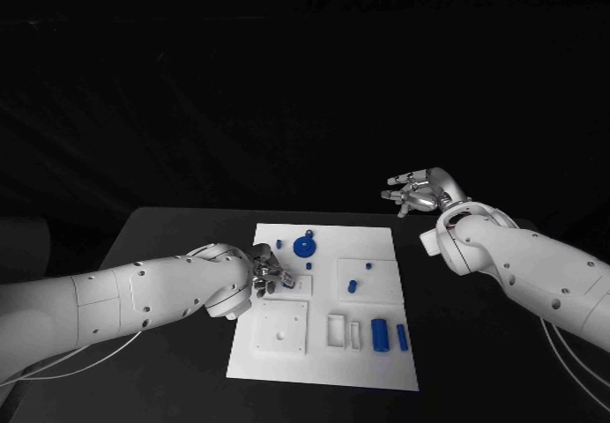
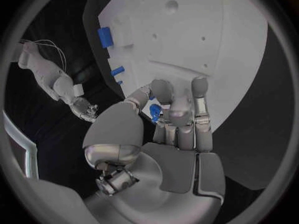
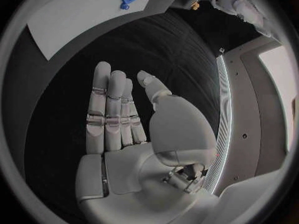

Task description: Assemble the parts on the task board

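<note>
The white task board (image 1: 382,242) lies in the middle of the black table. My left hand (image 1: 270,275) sits at the board's left edge, and its fingers pinch a small blue part (image 2: 154,112) against the thumb. A round blue part (image 1: 305,246) stands near the board's far left. Two blue cylinders (image 1: 380,334) lie side by side at the near right, and small blue pegs (image 1: 353,286) stand in the middle. My right hand (image 1: 417,191) hovers beyond the board's far right corner, fingers apart, palm (image 3: 124,154) bare.
A square white recessed plate (image 1: 282,328) and a narrow slot block (image 1: 338,330) occupy the board's near part. The board (image 2: 187,30) has several small holes. Black table surface (image 1: 483,352) runs on both sides of the board.
</note>
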Controlling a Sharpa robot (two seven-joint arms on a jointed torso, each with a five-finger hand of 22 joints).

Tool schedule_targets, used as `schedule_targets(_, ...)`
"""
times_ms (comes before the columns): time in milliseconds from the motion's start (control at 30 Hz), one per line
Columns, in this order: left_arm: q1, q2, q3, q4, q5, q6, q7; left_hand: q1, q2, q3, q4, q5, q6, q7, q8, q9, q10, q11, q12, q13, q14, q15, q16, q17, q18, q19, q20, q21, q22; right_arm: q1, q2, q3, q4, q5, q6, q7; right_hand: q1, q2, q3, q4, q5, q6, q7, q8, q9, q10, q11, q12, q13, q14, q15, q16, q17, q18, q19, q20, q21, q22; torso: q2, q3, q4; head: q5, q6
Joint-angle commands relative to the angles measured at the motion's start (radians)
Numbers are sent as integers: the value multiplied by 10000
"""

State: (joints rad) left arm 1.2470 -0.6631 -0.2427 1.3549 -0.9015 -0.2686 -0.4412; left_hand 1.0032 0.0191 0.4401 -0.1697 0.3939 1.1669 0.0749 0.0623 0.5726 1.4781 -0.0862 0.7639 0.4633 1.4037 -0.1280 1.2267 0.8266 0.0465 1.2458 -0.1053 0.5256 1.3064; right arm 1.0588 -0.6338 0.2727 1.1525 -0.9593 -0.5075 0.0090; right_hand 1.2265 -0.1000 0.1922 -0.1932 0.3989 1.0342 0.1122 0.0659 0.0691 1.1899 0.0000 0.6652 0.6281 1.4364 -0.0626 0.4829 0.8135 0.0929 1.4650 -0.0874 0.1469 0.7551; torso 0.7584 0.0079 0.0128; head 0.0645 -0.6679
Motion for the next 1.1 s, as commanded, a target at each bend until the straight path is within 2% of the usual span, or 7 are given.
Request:
schedule_targets(33, -8, 27, 5, -9, -147, -118, -41, 23, 131, 1, 57, -39, 2324, -1410, 57, 6193, 340, -174, 44, 2, 45, 1, 40, 7, 139, 24, 20, -63, 15, 2, 9, 5, 10, 23, 16, 123, -56, 61, 46, -33, 41, -37, 18, -32, -12, -83, 2, 45, -18, 53, 18, -66, 14, 31, 317, 84, 53, -16, 5, -2, 7, -9, -3)
schedule_targets(133, -9, 27, 5, -25, -163, -116, -40, 5, 158, -13, 85, -104, 2337, -1417, 61, 6221, 343, -176, 76, 10, 58, -2, 71, 42, 138, 33, 23, -80, 40, 2, 8, 5, 6, 23, 24, 119, -70, 59, 58, -35, 77, -39, 20, -33, -12, -85, 3, 49, -29, 52, 18, -70, 18, 31, 314, 84, 62, -29, 3, -8, 6, -12, -2)
schedule_targets(233, -9, 31, 6, -47, -172, -98, -33, -53, 242, -66, 181, -438, 2376, -1430, 66, 6280, 340, -178, 129, 22, 68, 0, 108, 84, 147, 51, 48, -106, 76, 2, 7, 5, -3, 23, 39, 114, -77, 51, 76, -46, 130, -44, 21, -33, -12, -90, 3, 53, -42, 49, 18, -77, 21, 31, 310, 84, 74, -43, 4, -12, 9, -17, -4)
schedule_targets(700, -11, 39, 6, -86, -273, -18, -56, -6, 270, -79, 145, -412, 2379, -1430, 58, 6344, 338, -178, 166, 15, 72, 9, 123, 89, 188, 82, 88, -166, 133, 2, 17, 5, -16, 23, 80, 99, -130, 32, 163, -58, 343, -48, 25, -32, -12, -110, 3, 56, -84, 47, 18, -91, 32, 33, 293, 84, 110, -88, 6, -12, 11, -32, -10)
schedule_targets(1100, -11, 36, 6, -77, -355, 310, -117, 50, 261, -73, 64, -415, 2371, -1425, 52, 6342, 337, -173, 174, 4, 61, 19, 114, 67, 200, 84, 114, -206, 155, 1, 42, 5, -50, 23, 108, 85, -159, 15, 221, -66, 467, -50, 26, -32, -12, -117, 2, 59, -107, 48, 17, -97, 39, 34, 284, 82, 139, -108, 9, -11, 12, -43, -26)
